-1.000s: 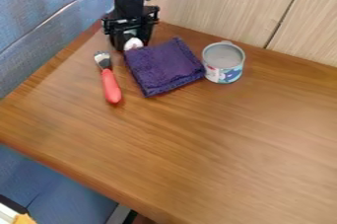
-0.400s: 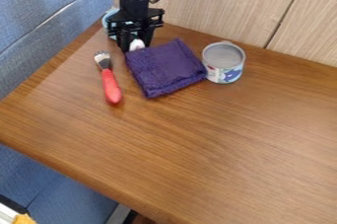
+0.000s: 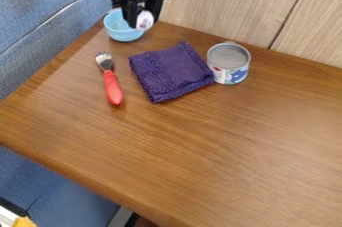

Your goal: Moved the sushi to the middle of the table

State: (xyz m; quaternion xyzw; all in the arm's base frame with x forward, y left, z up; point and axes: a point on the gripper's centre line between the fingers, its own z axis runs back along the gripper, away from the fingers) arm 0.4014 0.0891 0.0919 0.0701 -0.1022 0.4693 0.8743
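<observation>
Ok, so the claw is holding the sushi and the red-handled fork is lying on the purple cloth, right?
Not quite: in the camera view the red-handled fork lies on the table beside the purple cloth. The claw does hold the sushi.

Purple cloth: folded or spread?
Folded: the cloth forms a compact square with thick, layered edges, lying between the fork and the can.

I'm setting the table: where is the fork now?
In the camera view, the red-handled fork lies on the table's left side, just left of the purple cloth.
</observation>
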